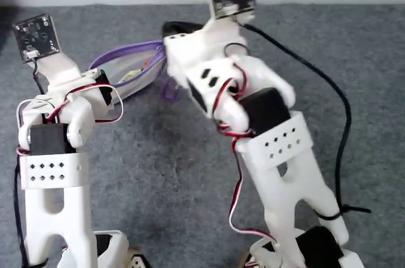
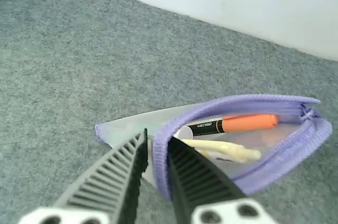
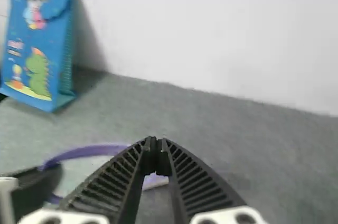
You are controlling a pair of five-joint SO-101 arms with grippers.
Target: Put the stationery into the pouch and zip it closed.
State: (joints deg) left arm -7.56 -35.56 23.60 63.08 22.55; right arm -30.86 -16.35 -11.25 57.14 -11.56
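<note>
The left gripper [image 2: 157, 140] grasps the purple zip edge of the pouch [image 2: 243, 100]; an orange pen [image 2: 240, 123] lies inside it. The right gripper [image 3: 157, 151], just beside the pouch, is clenched.

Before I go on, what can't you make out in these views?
- High view: right gripper and the pouch's far end, hidden under the right arm.
- Right wrist view: whether it grips anything; blurred behind its fingers.
- Left wrist view: pouch's near edge, behind the left gripper.

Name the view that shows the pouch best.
The left wrist view: the pouch lies open, an orange pen visible inside. The high view has it partly behind the arms; the right wrist view catches its purple edge.
</note>
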